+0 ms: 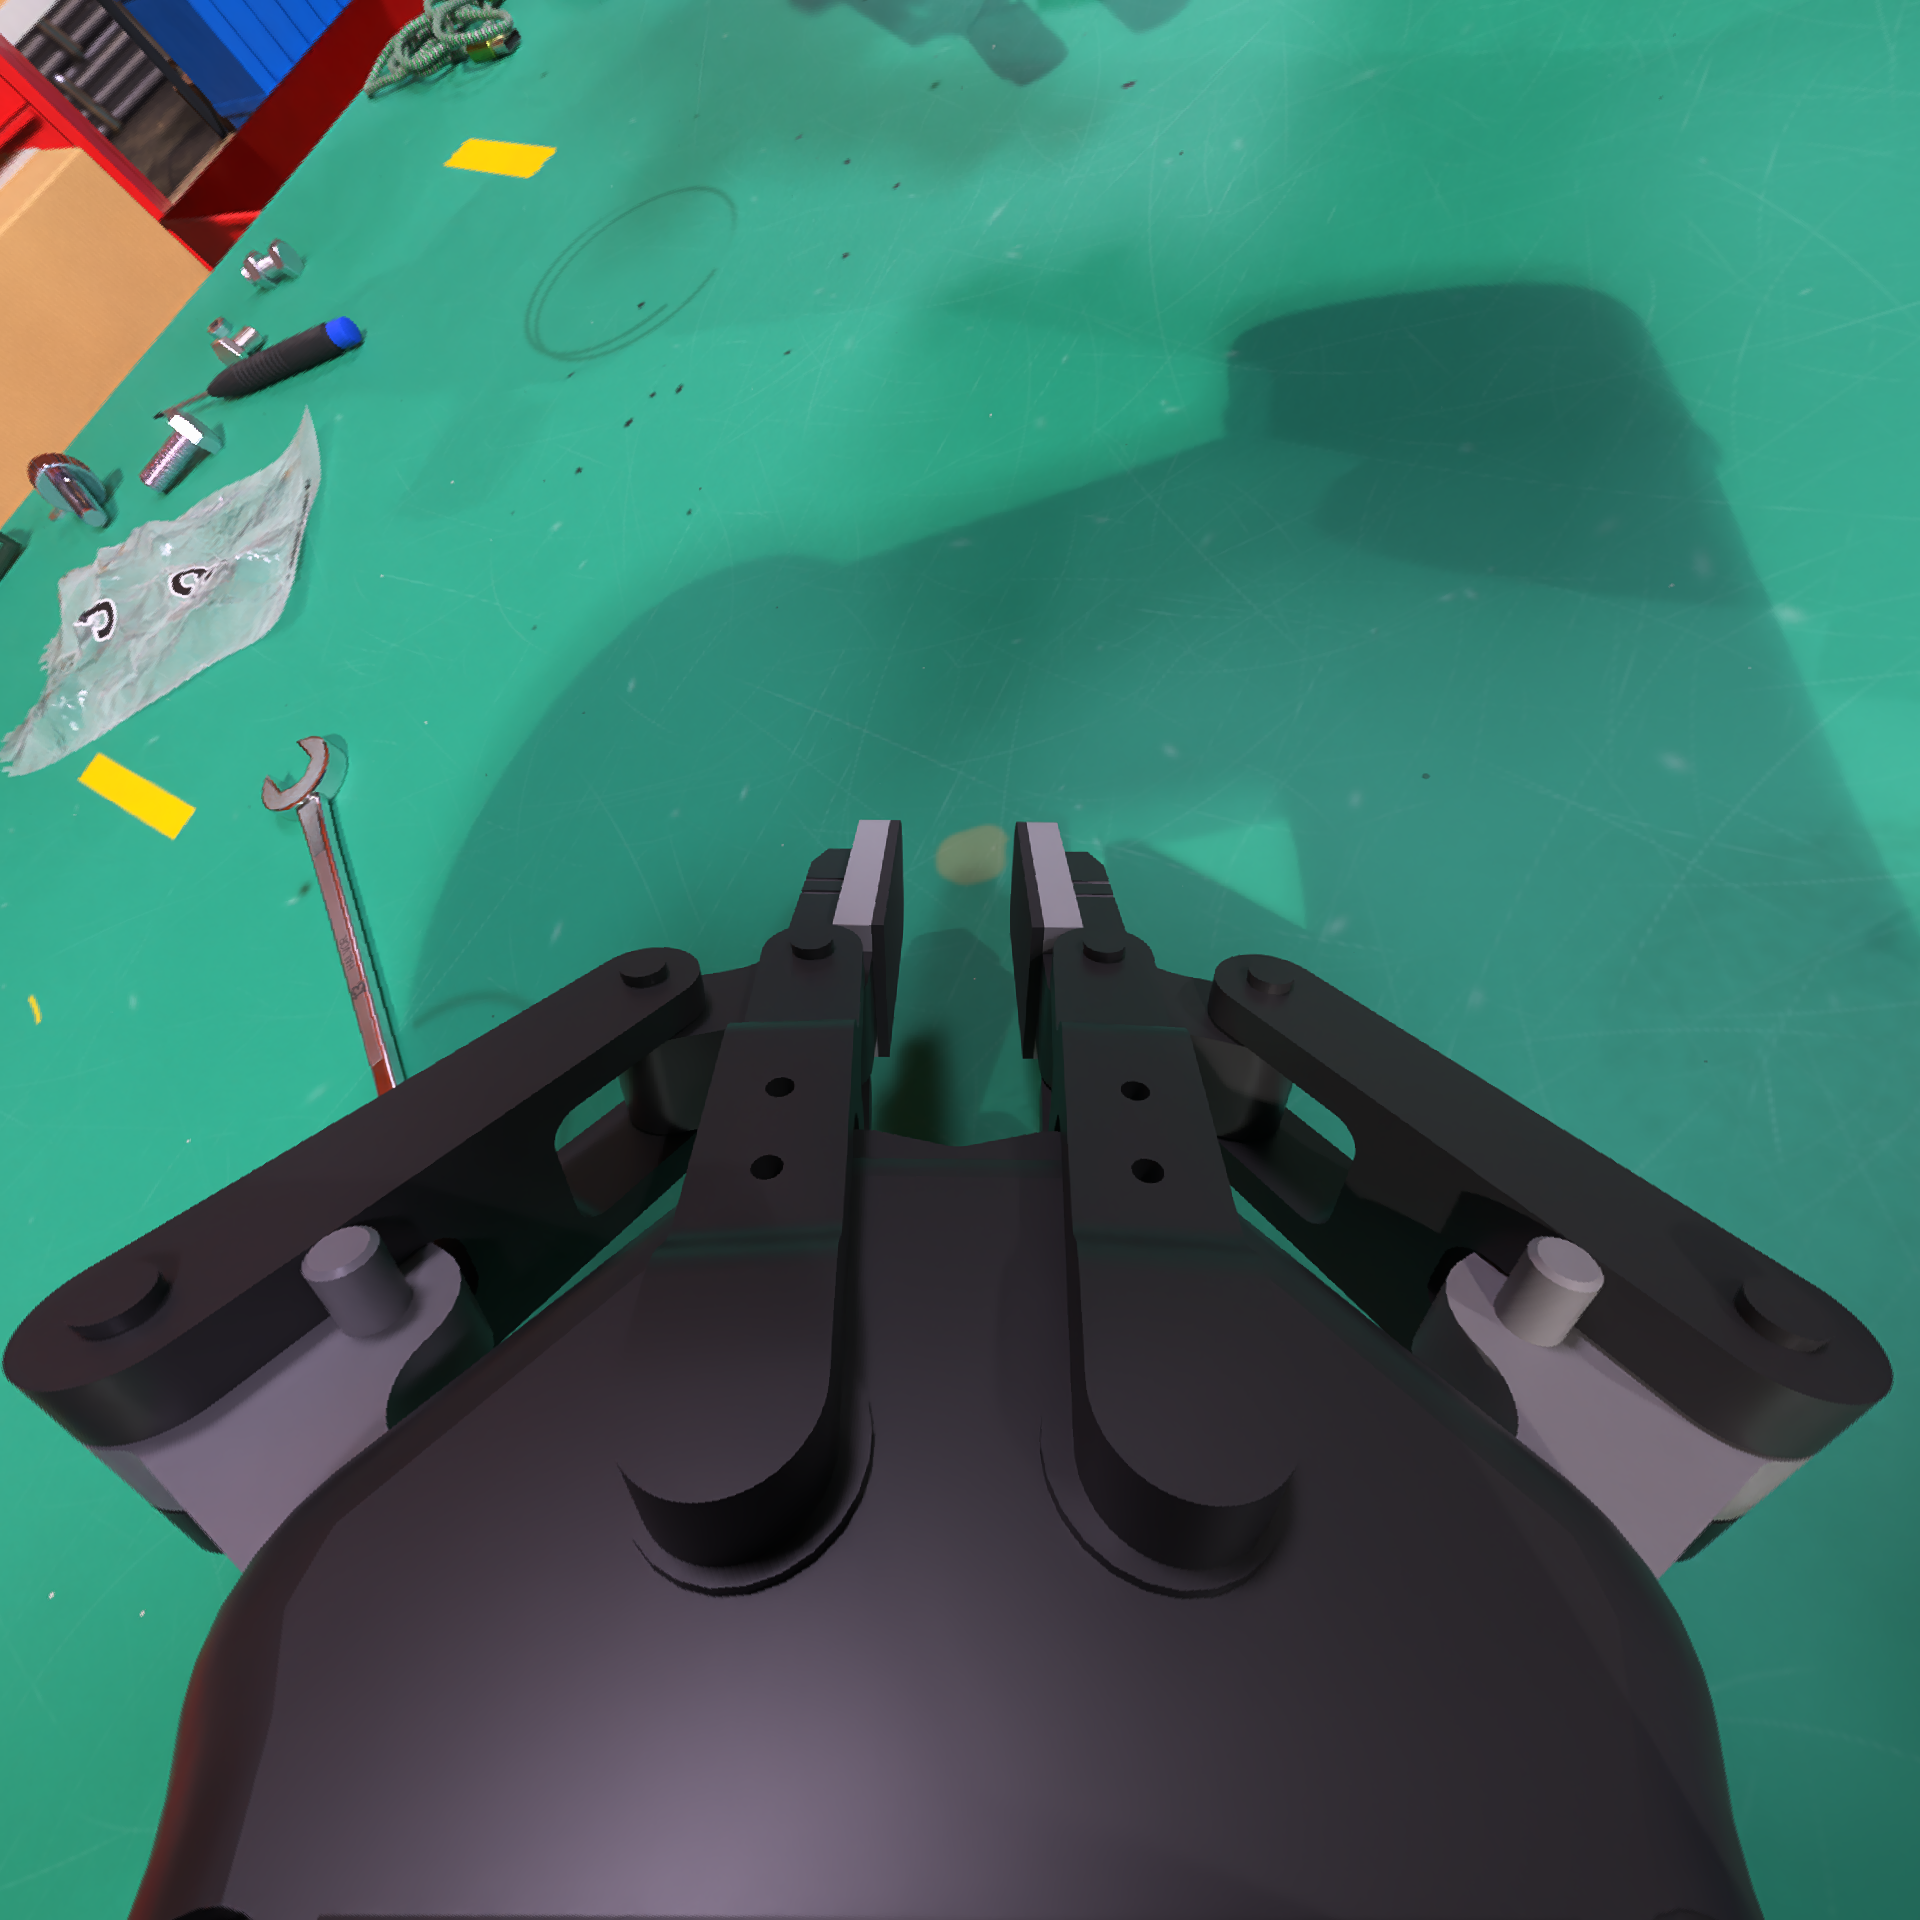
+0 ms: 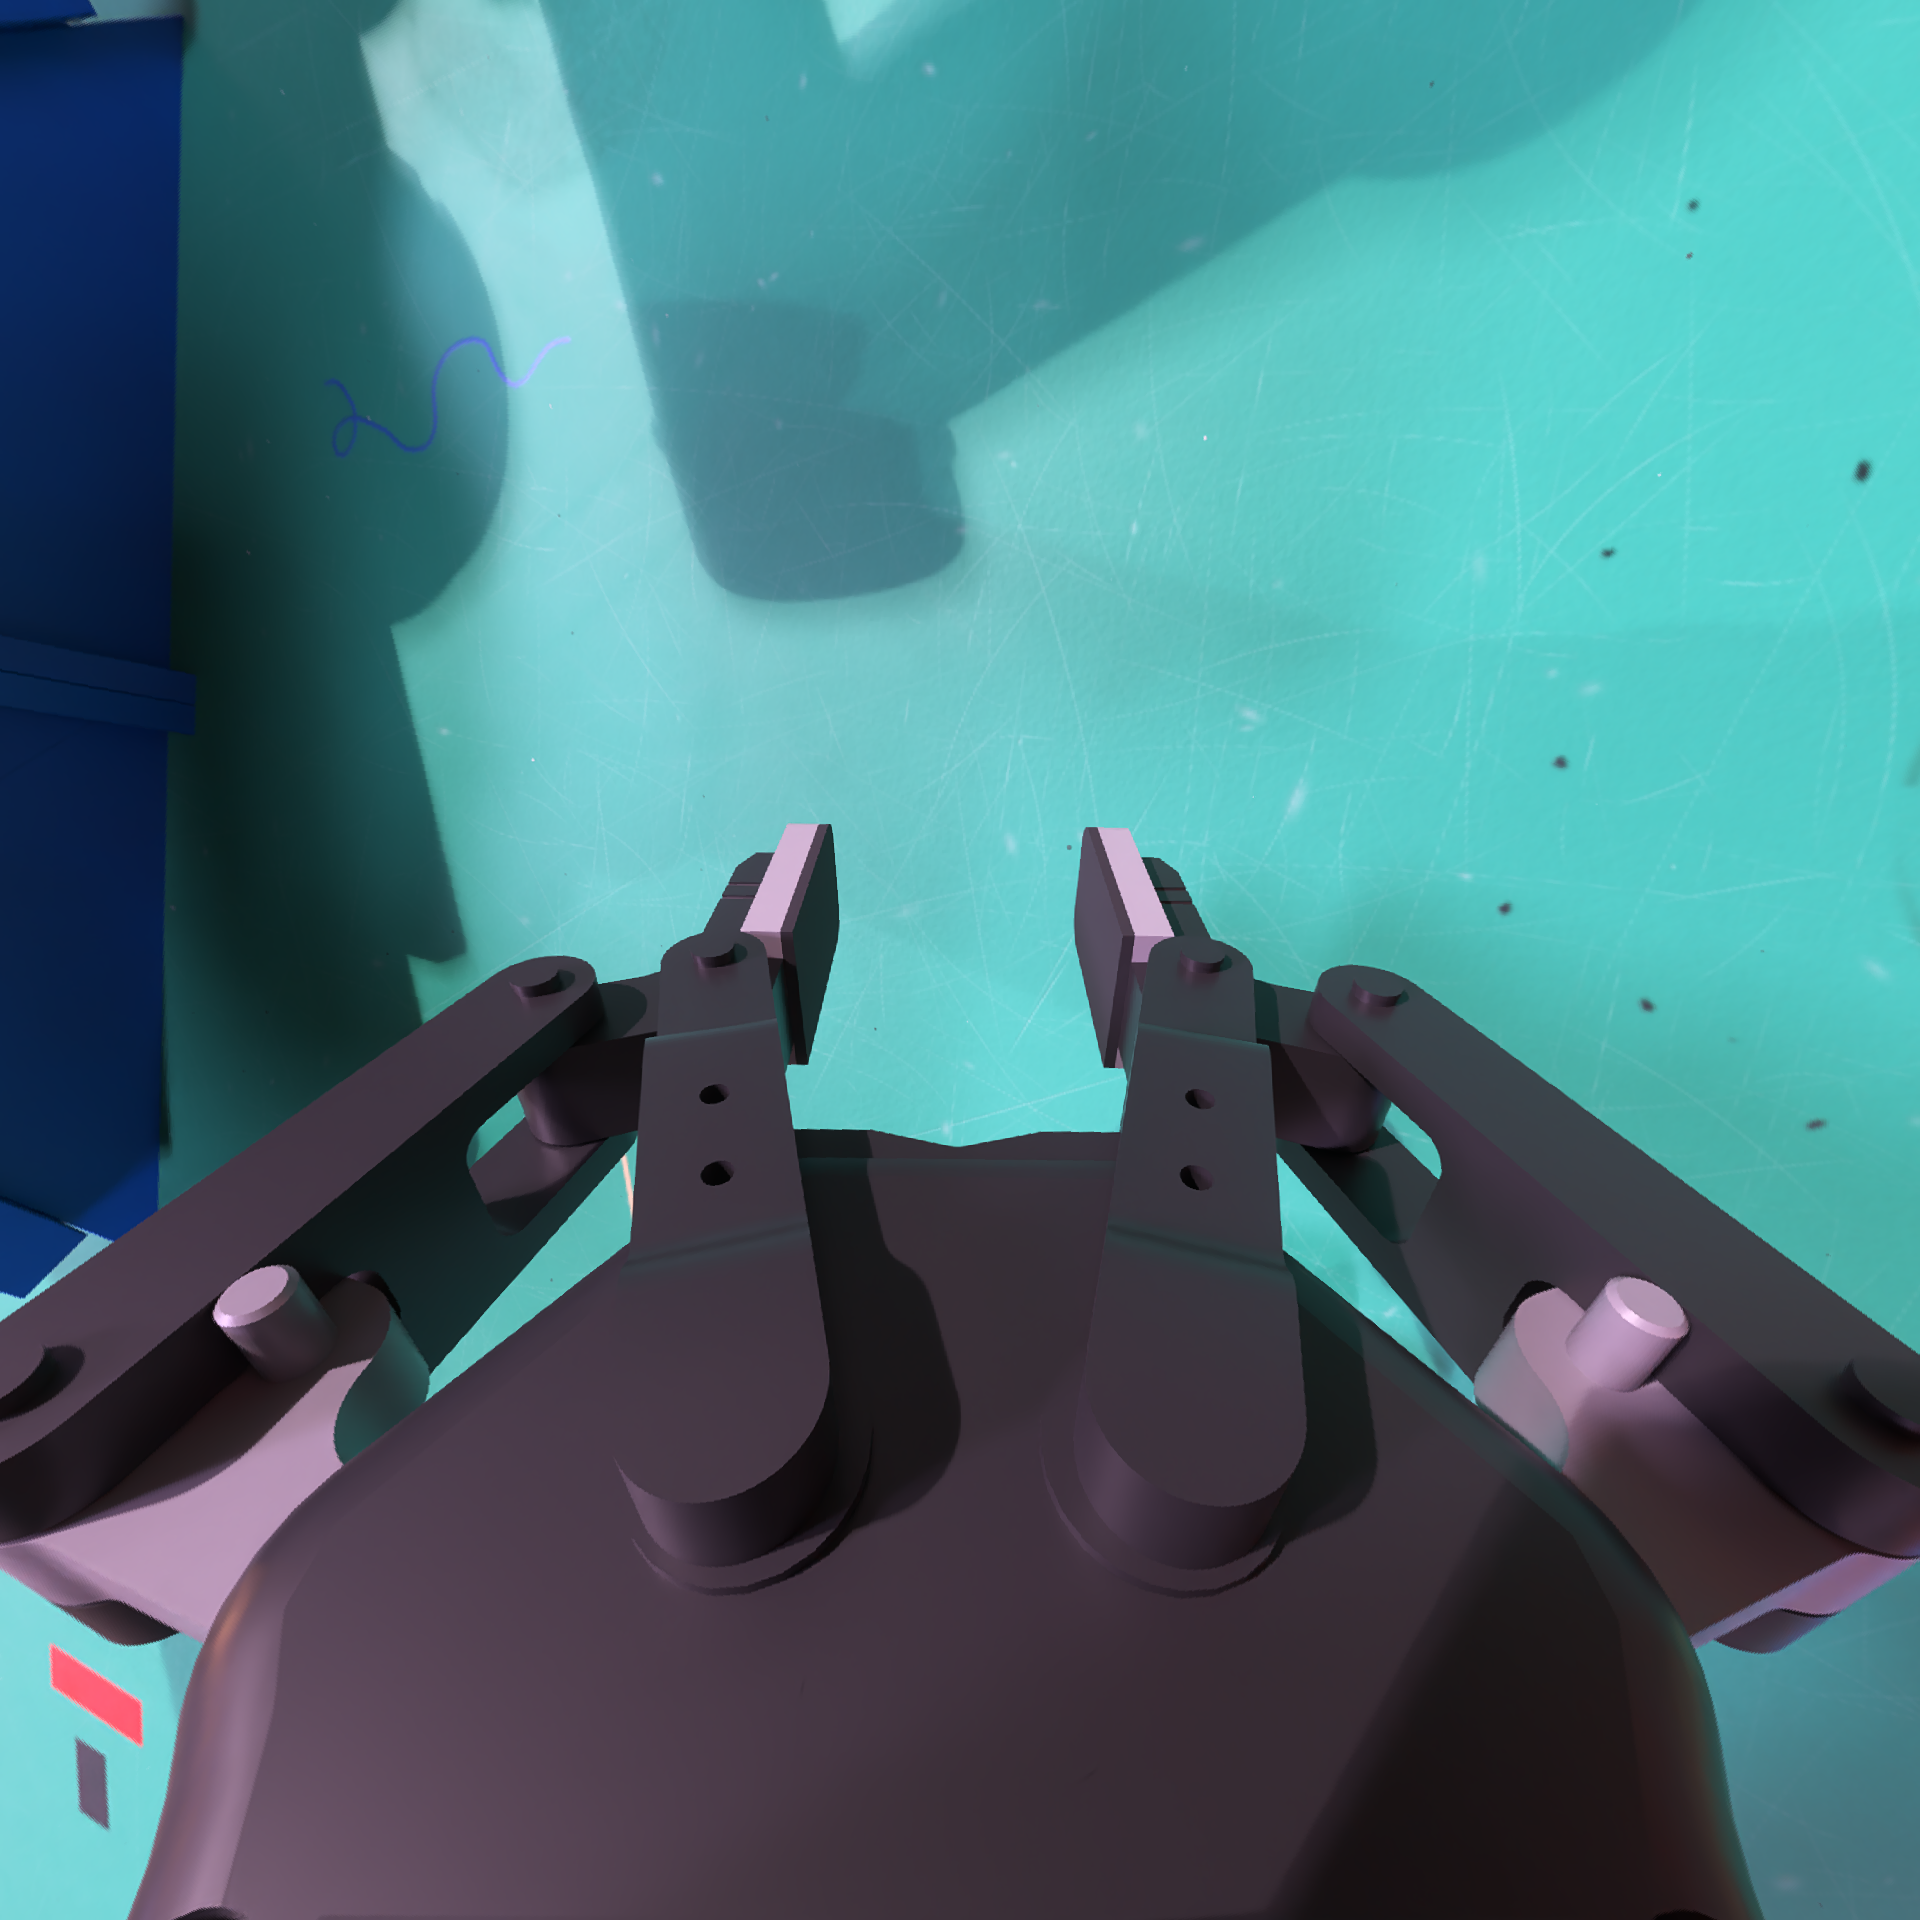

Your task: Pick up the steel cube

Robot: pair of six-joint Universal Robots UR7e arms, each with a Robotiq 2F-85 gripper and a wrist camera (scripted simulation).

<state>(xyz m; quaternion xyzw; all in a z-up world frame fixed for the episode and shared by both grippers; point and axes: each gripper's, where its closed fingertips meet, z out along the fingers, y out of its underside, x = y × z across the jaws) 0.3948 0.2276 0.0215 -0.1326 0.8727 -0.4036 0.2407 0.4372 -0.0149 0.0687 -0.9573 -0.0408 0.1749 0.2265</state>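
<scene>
A: Left wrist view: the left gripper point(image 1: 956, 862) hangs over the green worktop point(image 1: 1143, 623), its fingers parted by a narrow gap with nothing between them. A pale yellowish spot point(image 1: 971, 854) on the surface shows through that gap.

B: And the steel cube?

A: It shows in neither view; where it is cannot be told.

B: Room to move?

A: Ahead and to the right the worktop lies bare under broad shadows. Clutter keeps to the left edge: a spanner point(image 1: 332, 904) beside the gripper's linkage, a crumpled clear bag point(image 1: 177, 613), bolts point(image 1: 179, 447), a black-handled tool with a blue cap point(image 1: 286, 358), two strips of yellow tape point(image 1: 135, 795), and a coil of green cord point(image 1: 442, 42) at the far corner. Beyond that edge stand a tan box point(image 1: 73, 291) and red framing point(image 1: 301, 114).

B: Right wrist view?

A: The right gripper point(image 2: 956, 883) is spread wider, also empty, over bare worktop. A blue bin wall point(image 2: 83, 520) closes the left side; a blue scribble point(image 2: 436, 400) marks the surface near it.

B: Any legible writing?

A: The spanner's shank bears stamped marks, too small to read. The bag carries black printed symbols.
</scene>
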